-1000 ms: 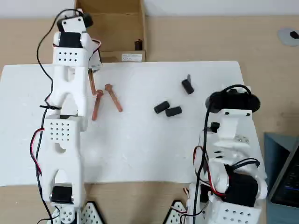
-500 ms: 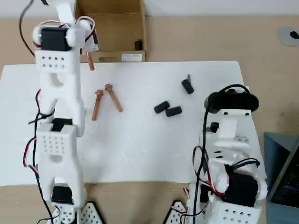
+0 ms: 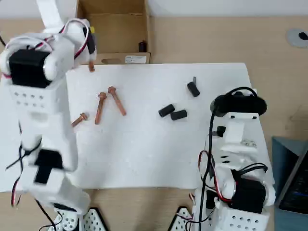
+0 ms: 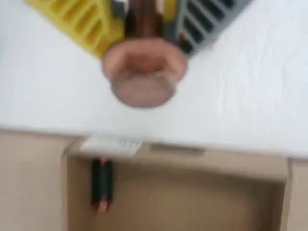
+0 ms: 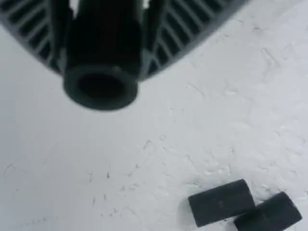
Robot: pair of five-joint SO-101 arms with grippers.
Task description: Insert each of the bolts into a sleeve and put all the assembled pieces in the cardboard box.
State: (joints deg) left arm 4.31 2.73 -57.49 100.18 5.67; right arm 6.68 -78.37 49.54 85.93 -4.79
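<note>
High view: loose bolts [image 3: 117, 100], loose sleeves [image 3: 166, 110] on mat [image 3: 159, 154]. Left claw [image 4: 144, 19] clamps held bolt [image 4: 143, 77] near cardboard box [image 4: 231, 166]; right claw [image 5: 103, 29] clamps held sleeve [image 5: 101, 86].

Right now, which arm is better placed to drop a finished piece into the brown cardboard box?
Left, likely. The left gripper, shut on the copper-coloured metal bolt, hangs just by the cardboard box; the right gripper, shut on the black cylindrical sleeve, is farther off over the white mat.
</note>
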